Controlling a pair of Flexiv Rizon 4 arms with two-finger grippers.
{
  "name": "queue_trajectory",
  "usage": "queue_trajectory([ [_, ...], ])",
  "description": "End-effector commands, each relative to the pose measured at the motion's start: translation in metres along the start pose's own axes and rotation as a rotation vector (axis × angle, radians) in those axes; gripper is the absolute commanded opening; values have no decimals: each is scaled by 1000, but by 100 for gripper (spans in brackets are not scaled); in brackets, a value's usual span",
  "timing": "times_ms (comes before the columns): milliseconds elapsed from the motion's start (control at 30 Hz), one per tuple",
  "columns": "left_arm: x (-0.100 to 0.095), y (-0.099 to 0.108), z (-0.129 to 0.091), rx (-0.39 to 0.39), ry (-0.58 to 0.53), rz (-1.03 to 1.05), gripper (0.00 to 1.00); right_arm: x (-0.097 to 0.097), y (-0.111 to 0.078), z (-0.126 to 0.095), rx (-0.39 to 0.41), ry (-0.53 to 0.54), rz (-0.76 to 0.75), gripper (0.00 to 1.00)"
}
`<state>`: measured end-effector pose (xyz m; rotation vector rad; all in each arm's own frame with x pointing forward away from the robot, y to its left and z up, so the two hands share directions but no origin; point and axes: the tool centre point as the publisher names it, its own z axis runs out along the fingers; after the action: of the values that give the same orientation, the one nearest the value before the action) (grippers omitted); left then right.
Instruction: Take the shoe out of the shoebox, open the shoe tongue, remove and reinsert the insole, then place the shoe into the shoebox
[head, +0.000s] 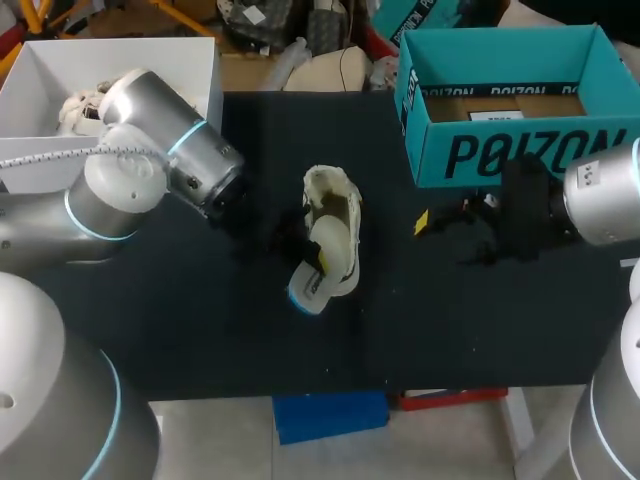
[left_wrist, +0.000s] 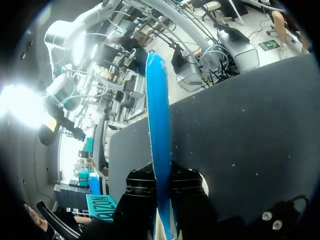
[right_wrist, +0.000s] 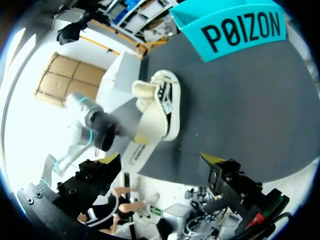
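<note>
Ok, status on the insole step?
Left gripper shut on insole, partly out of shoe. Right gripper open, empty, near shoebox. Nothing blocking the shoe.

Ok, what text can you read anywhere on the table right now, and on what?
"POIZON": big black letters on the front wall of the teal box.
"POIZON", repeated small: on the black band along the box's inner far wall.
White label inside the box: too small to read.
Dark print on the insole: blurred, unreadable.

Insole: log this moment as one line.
shoe on table, outside teal shoebox | insole partly out, left gripper shut on it | right gripper open, empty
</note>
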<state>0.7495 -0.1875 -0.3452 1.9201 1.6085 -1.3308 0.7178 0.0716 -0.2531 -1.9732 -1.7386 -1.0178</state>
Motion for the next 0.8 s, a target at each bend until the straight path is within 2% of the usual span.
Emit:
queue_trajectory([
  [33, 4, 24, 8, 27, 7, 0, 0, 1, 0, 0, 0, -2, 0, 100],
  [233, 3, 41, 10, 19, 5, -5, 0, 1, 0, 0, 0, -2, 0, 100],
  [400, 1, 54, 3, -38, 3, 11, 0, 1, 0, 0, 0, -2, 0, 100],
  [800, 2, 62, -1, -140, 55, 26, 0, 1, 0, 0, 0, -2, 0, 100],
])
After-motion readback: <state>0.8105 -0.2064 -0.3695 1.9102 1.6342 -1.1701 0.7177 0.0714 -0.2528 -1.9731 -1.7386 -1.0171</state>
